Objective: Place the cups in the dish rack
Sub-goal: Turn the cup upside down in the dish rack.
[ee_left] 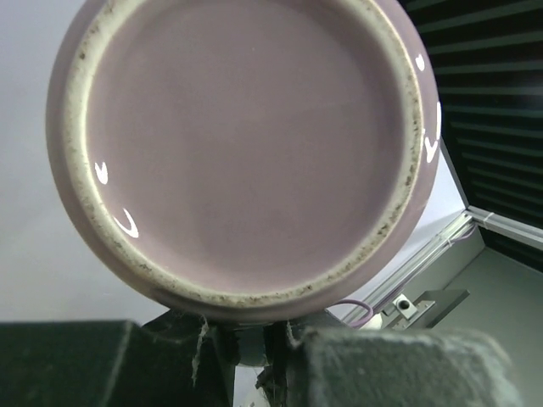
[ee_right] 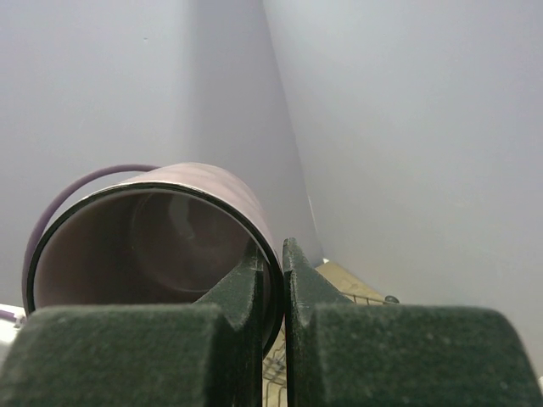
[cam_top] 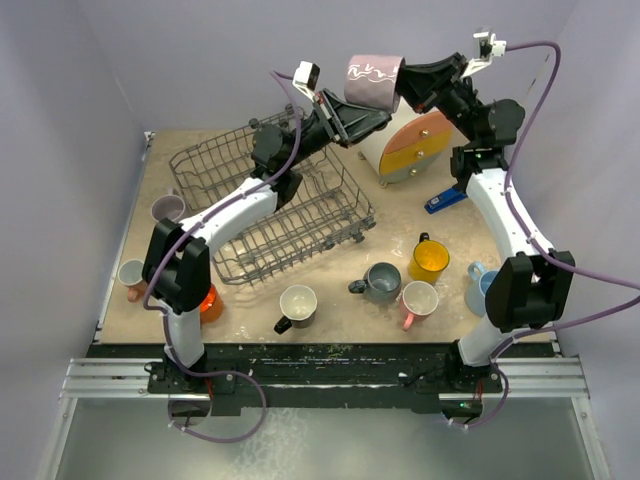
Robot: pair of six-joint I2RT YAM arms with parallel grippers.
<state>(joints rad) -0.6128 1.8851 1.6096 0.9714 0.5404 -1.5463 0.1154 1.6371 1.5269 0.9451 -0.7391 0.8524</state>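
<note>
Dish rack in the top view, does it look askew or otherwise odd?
Yes. The dish rack sits turned diagonally to the table edges rather than square with them; it doesn't look damaged.

Left arm (cam_top: 235,205) and right arm (cam_top: 500,215): white links, black joint housings. Mauve cable (ee_right: 119,169) runs along each. Small white camera (cam_top: 306,73) at each wrist. Fingers (ee_right: 407,356) matte black, coarse-textured.

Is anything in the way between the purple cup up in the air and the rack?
Nothing visible, apart from the left arm itself, which stretches across above the dish rack. The purple cup hangs in the air near the rack's far side, its rim pinched by the right pincer.
</note>
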